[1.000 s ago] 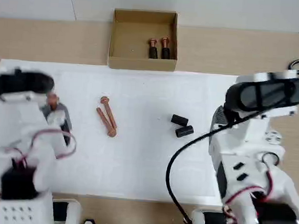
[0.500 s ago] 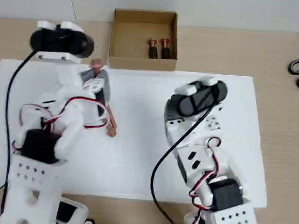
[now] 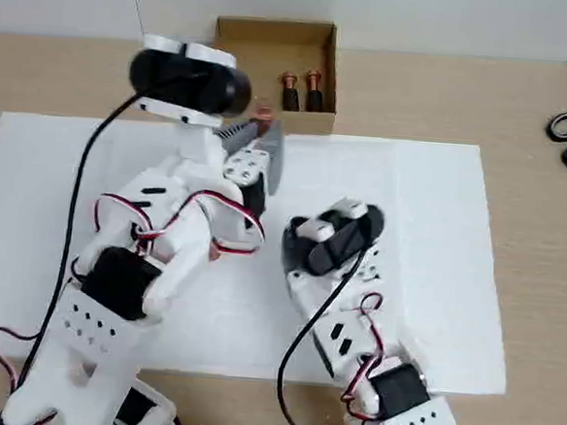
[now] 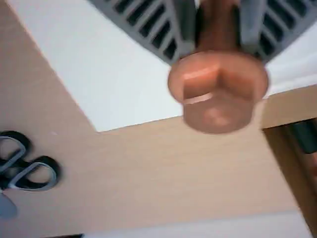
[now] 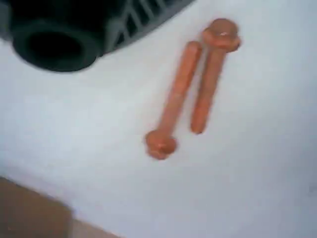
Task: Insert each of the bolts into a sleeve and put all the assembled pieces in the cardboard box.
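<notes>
The left tool [image 3: 257, 140] was clamped on the shank of a bolt [image 4: 218, 91], whose head stood proud of the jaws. It was held above the far edge of the white sheet [image 3: 437, 243], just short of the cardboard box [image 3: 225, 72]. The box sat at the far edge of the counter [image 3: 79, 72] with two assembled pieces [image 3: 290, 91] inside. The right tool [image 5: 69, 20], over the middle of the sheet, appeared closed around a black sleeve [image 5: 54, 45], and two loose bolts [image 5: 176, 101] lay side by side on the sheet near it.

The step in hand was probably mating this bolt with that sleeve. To do it well, the shank's tip should be lined up with the bore before any push. The feed should then be slow and straight so the tip would not catch the rim. Both grips would need to stay firm, since a slack one might let a part tilt or slip.
</notes>
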You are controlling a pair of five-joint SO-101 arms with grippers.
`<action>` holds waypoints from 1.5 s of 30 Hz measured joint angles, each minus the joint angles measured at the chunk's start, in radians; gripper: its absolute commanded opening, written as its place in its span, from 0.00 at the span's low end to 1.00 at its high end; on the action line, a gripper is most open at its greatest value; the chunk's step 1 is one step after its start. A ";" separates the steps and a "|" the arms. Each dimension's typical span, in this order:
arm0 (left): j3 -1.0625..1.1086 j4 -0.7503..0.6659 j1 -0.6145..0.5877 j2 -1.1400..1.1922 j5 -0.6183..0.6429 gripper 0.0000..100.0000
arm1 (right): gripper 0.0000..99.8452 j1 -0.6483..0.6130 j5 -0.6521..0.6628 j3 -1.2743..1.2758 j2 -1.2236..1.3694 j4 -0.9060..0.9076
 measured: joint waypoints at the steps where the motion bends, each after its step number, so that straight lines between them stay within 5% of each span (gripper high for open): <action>1: 0.011 -0.002 0.014 0.000 0.000 0.00 | 0.00 -0.008 0.000 0.002 -0.005 0.000; 19: 0.269 -0.258 0.049 0.002 0.000 0.00 | 0.00 -0.034 0.000 0.002 -0.015 0.000; 45: 0.330 -0.210 0.052 -0.138 0.049 0.00 | 0.00 -0.034 0.000 0.002 -0.015 0.000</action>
